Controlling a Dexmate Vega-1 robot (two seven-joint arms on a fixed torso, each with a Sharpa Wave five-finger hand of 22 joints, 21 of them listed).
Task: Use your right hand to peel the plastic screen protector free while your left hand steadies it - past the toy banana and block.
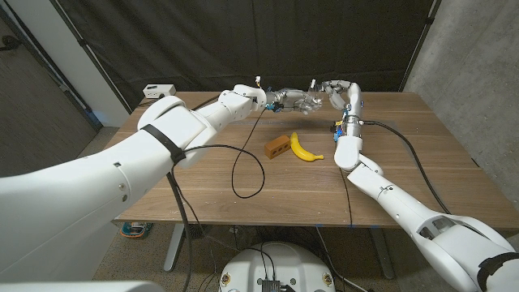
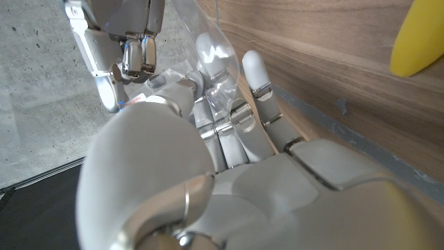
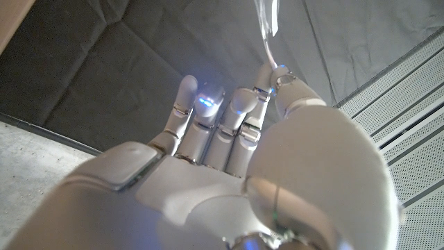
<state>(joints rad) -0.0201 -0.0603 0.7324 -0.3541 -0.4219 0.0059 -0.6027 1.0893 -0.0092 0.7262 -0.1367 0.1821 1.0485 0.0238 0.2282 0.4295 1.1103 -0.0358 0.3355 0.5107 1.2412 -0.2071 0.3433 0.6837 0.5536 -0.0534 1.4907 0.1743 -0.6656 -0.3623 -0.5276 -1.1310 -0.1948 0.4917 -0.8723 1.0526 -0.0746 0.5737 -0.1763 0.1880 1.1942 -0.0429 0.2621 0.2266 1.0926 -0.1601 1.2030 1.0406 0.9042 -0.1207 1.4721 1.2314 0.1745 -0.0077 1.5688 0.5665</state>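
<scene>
Both hands are raised above the far middle of the table, beyond the yellow toy banana and the brown block. My left hand holds the clear plastic screen protector in its curled fingers. My right hand is close beside it, and its fingertips show next to the plastic in the left wrist view. In the right wrist view a thin strip of clear film rises from between the thumb and a finger of my right hand. The banana lies on the wood.
A white box sits at the table's back left corner. A black cable loops over the middle of the table, and another runs along my right arm. A dark curtain hangs behind, with a concrete wall on the right.
</scene>
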